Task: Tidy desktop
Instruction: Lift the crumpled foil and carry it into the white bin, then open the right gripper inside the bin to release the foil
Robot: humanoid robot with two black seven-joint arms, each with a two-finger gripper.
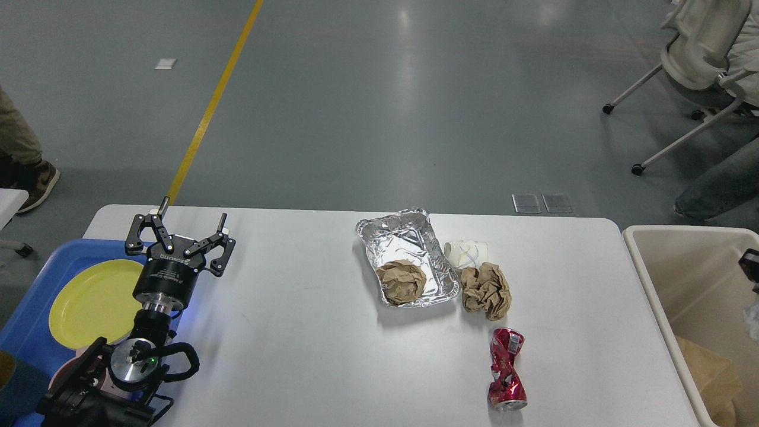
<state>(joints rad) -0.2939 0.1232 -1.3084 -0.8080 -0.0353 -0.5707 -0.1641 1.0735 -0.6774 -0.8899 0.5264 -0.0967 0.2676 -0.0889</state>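
Note:
The white desktop carries a foil tray holding a brown paper ball. Just to its right lie a second brown paper ball and a crumpled white cup. A crushed red can lies nearer the front edge. My left gripper stands open and empty over the desktop's left part, far from the litter. Only a black sliver of my right gripper shows at the right edge, above the bin, with a silvery scrap just below it.
A blue tray with a yellow plate sits at the left edge. A beige bin stands off the right end, with brown paper inside. Office chairs and a person's legs are at the far right.

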